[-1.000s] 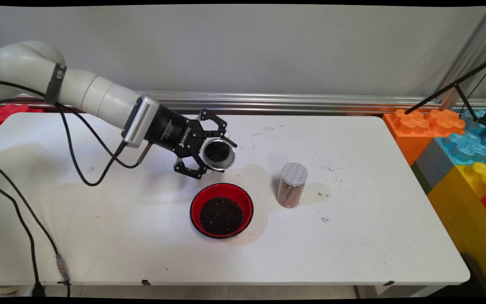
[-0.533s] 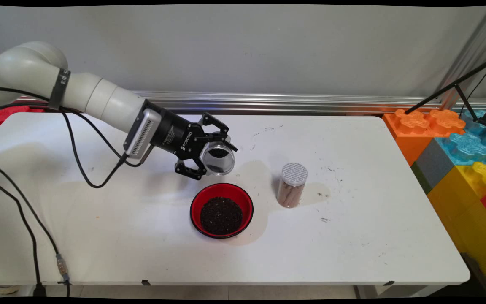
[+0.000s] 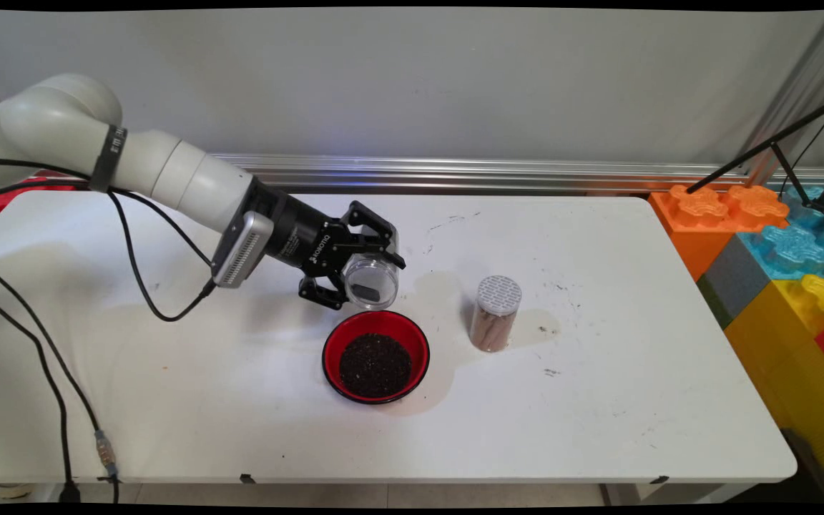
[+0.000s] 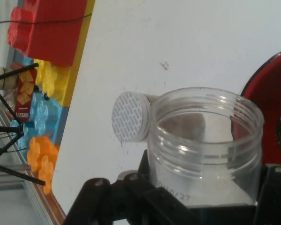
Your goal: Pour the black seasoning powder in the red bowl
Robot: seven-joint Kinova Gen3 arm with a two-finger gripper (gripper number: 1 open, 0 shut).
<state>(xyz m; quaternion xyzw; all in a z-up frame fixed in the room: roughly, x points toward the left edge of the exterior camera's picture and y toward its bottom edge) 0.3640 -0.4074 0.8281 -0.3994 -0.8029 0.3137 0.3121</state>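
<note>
**Above the red bowl's far rim: a clear jar gripped on its side**

Just behind the red bowl (image 3: 375,356), over its far rim, the black gripper (image 3: 346,270) has its two fingers clamped on a clear plastic jar (image 3: 372,283). The jar is tipped well over, its open threaded mouth turned toward the near side of the table and slightly down toward the bowl. A small dark part of the gripper shows through the jar in the main view. In the hand view the jar (image 4: 203,145) looks empty, and the gripper (image 4: 196,199) holds it from either side near its base; one black finger (image 4: 274,187) rises at the jar's right.

The bowl, red inside with a black outer edge, sits on the white table (image 3: 598,400) and holds a round heap of dark grains. In the hand view only part of the bowl shows, at the right edge.

To the right of the bowl, near it but apart, a second jar (image 3: 496,313) stands upright, with a white patterned lid and brownish contents. Well to the right of the bowl, past the table's edge, large toy blocks (image 3: 777,243) in orange, blue and yellow are stacked.
</note>
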